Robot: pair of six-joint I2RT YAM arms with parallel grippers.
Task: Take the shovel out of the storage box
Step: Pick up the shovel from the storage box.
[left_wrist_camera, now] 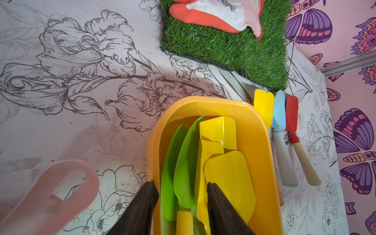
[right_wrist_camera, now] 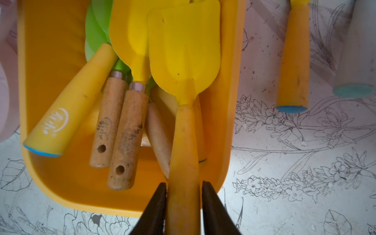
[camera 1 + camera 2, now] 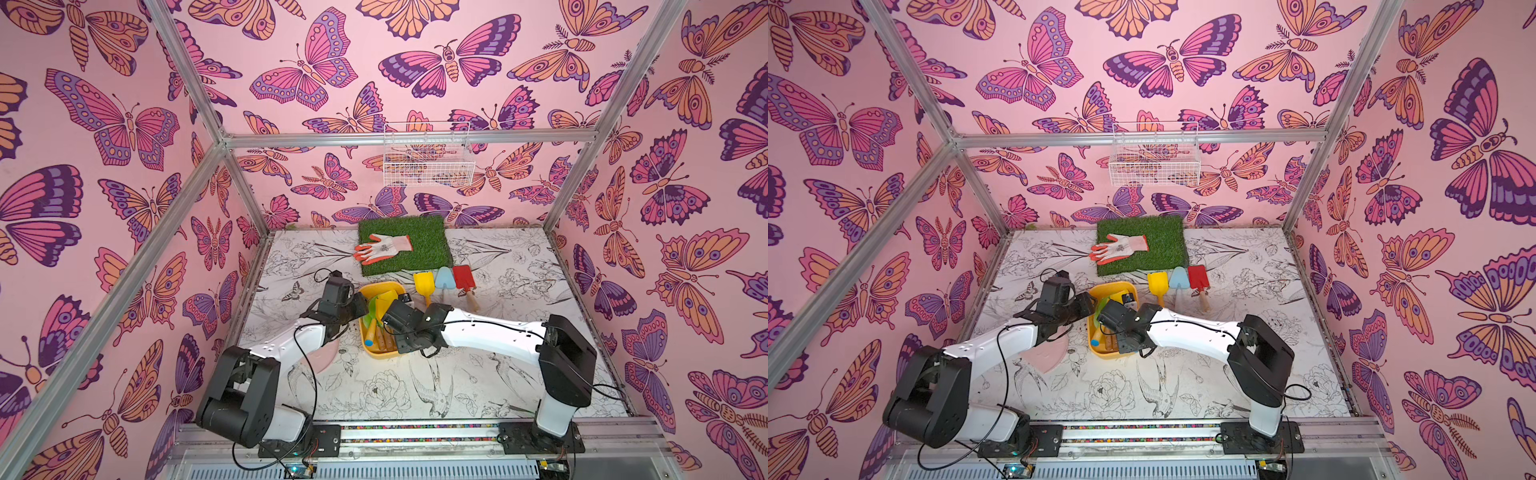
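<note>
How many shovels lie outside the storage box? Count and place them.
3, side by side by the grass mat: yellow shovel nearest the storage box, blue shovel in the middle, red shovel farthest. The arms may hide more.

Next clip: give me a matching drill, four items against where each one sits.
1. white-and-orange work glove
2. red-bladed shovel with wooden handle
3. green-bladed trowel
4. white wire basket

A. hung on the back rail
B. inside the yellow plastic storage box
C. on the green turf mat
D. on the table beside the box

Pairs: 1-C, 2-D, 3-B, 4-A
</note>
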